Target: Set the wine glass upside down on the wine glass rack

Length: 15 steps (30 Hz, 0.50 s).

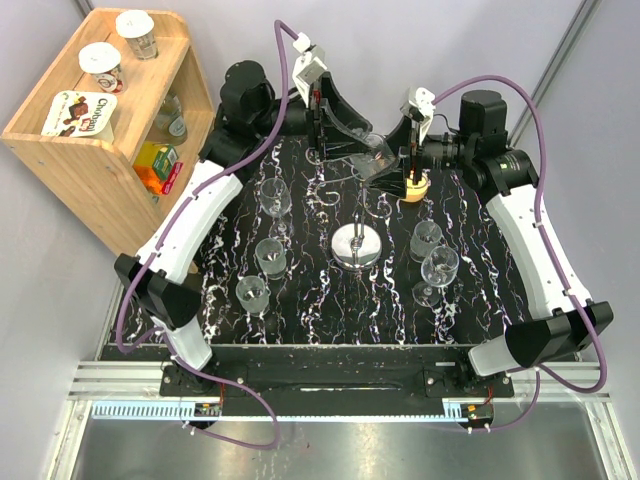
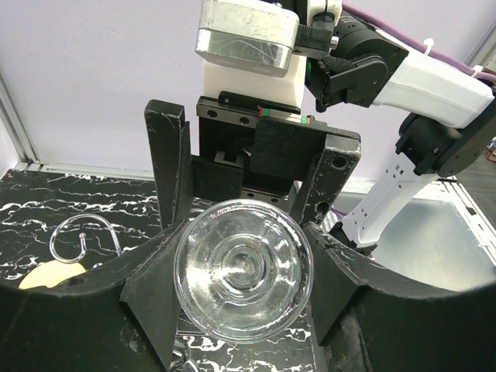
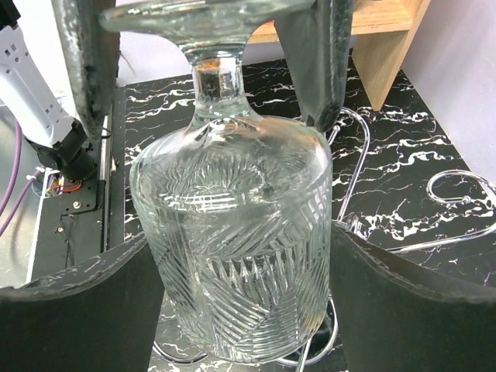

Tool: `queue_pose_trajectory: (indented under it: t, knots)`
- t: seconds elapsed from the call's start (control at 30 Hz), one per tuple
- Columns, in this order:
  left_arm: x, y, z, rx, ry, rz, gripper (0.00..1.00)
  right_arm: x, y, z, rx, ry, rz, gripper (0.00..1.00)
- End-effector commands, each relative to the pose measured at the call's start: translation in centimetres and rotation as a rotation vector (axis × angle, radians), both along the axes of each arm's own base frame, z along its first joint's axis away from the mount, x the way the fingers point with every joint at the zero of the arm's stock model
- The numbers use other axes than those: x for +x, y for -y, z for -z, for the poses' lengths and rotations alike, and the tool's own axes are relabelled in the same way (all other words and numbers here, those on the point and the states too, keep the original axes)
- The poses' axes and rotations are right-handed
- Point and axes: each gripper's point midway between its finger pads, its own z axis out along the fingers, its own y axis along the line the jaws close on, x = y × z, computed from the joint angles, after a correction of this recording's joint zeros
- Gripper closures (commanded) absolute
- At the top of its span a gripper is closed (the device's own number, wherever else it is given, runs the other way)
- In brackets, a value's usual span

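A: Where is the wine glass point(image 3: 232, 232) now?

B: It is in the air over the far side of the table point(image 1: 300, 312), beyond the wine glass rack point(image 1: 357, 244), between both arms. The left gripper point(image 2: 242, 298) is about half closed on its foot. The right gripper point(image 3: 240, 310) stands wide around the bowl. Whether its pads press the glass, I cannot tell.

A: Which step is this?

B: I think it is a handover. Next, the right must grip firmly and the left must let go.

A: What is unclear?

B: The foot is cut off in the right wrist view. From above, the rack's thin wires hardly show.
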Motion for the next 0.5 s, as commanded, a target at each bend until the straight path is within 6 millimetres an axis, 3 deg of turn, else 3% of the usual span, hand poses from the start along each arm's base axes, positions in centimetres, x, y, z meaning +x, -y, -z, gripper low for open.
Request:
queue_pose_trajectory:
  t: [0.0,0.23,0.47]
  knots:
    - [-3.51,-2.01,-5.02,-0.095,0.145,0.033,1.0,-1.3,-0.04,-1.9,0.026,0.076,-0.025,0.22]
    - [-3.6,-2.11,-4.91,-0.096,0.139,0.033,1.0,-1.62,-0.09,-2.46,0.037,0.081,-0.035,0.4]
    - [-3.75,-2.15,-4.77,-0.096,0.134,0.045,1.0,-1.77,0.0,-2.48,0.035,0.081,-0.031,0.65]
